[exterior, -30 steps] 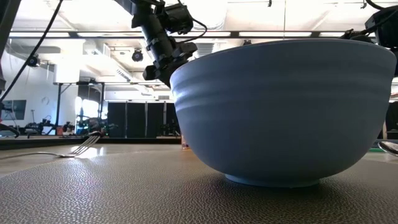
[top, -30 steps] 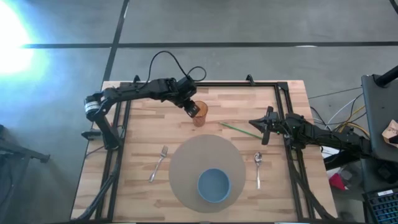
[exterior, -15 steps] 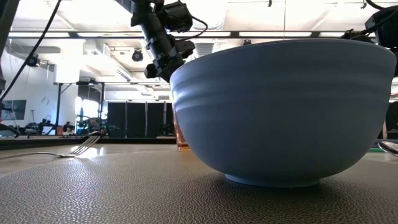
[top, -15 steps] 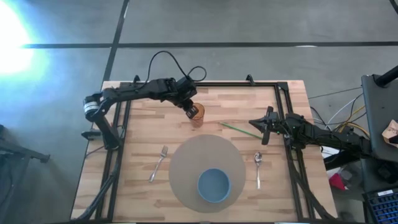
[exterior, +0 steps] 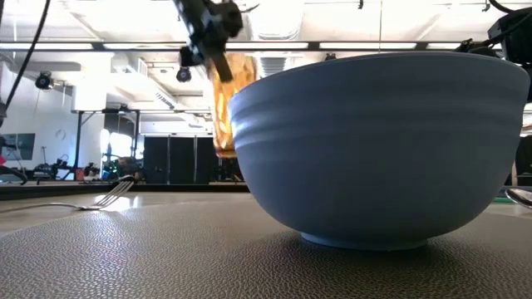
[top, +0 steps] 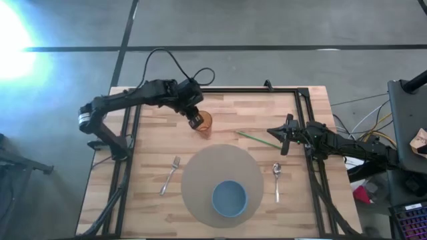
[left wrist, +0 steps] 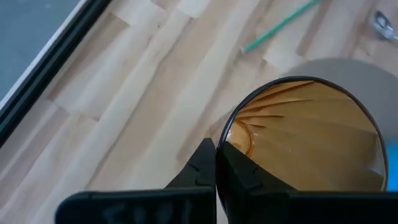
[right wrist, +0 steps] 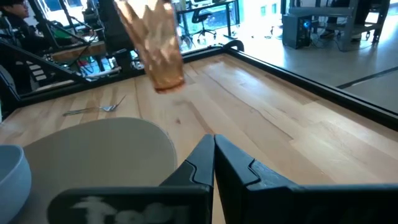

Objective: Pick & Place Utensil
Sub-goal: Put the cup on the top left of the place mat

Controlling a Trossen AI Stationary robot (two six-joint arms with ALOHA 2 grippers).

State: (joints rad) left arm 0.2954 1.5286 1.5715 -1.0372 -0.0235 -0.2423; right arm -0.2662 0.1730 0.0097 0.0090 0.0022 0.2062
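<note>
Above the table, left fingers (left wrist: pixel 214 163) pinching empty amber cup (top: pixel 203 122) rim, right fingers (right wrist: pixel 213 151) closed.

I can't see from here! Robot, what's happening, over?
Left gripper shut on the amber cup, lifted off the table. Right gripper shut, waiting by the green stick. Fork and spoon untouched beside the mat. Nothing blocking.

1. The bench (top: pixel 253 110) top is pale wood planks, matt with visible grain.
2. The cup (right wrist: pixel 152 38) is amber see-through plastic or glass, ribbed and glossy.
3. The round mat (exterior: pixel 125 257) is grey with a pebbled, leathery grain.
4. The bowl (exterior: pixel 374 149) is smooth, satin blue.
5. The fork (top: pixel 170 175) and spoon (top: pixel 277 180) are shiny metal.
</note>
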